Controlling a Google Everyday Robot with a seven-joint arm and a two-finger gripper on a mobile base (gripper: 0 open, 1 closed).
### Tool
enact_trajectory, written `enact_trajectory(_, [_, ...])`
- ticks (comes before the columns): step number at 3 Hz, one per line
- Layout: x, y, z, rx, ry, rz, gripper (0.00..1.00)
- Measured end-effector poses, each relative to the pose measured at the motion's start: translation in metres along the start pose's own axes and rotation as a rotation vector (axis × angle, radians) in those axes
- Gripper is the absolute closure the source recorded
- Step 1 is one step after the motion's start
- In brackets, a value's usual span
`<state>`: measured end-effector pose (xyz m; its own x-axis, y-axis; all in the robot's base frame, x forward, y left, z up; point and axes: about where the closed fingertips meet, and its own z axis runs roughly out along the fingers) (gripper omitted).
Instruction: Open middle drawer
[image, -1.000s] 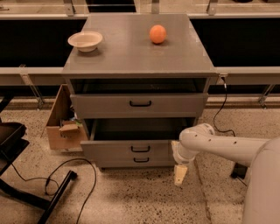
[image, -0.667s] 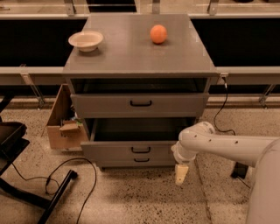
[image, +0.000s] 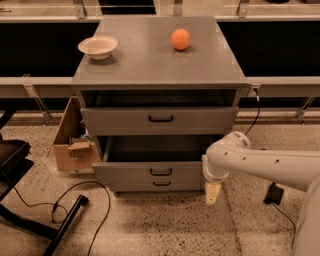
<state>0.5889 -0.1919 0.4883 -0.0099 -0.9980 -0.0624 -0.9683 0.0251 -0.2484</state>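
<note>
The grey cabinet (image: 155, 60) has three drawers. The middle drawer (image: 130, 175) stands pulled out, its plain grey interior (image: 155, 148) showing and its small black bar handle (image: 161, 171) facing front. The top drawer (image: 115, 120), with the widest handle, sits slightly out with a dark gap above it. The bottom drawer (image: 135, 186) is the shortest and is pushed in. My gripper (image: 212, 192) hangs pointing down off the right end of the middle drawer's front, near the floor, holding nothing that I can see.
A white bowl (image: 98, 47) and an orange (image: 180, 39) sit on the cabinet top. A cardboard box (image: 70, 145) stands on the floor left of the cabinet. A black chair base (image: 30, 220) and cables (image: 85, 200) lie at the lower left. A cable (image: 256, 112) hangs on the right.
My gripper has shifted slightly right and up beside the middle drawer's front. The drawers have not moved.
</note>
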Motion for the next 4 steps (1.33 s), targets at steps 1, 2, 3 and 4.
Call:
enact_trajectory(1, [-0.001,-0.003,0.011,-0.008,0.014,0.006,0.00])
enact_trajectory(2, [-0.007,-0.023,0.032,-0.013,0.044,0.023,0.00])
enact_trajectory(3, [-0.011,-0.047,0.053,-0.029,0.060,0.042,0.00])
enact_trajectory(4, [-0.012,-0.061,0.055,-0.017,0.057,0.053,0.00])
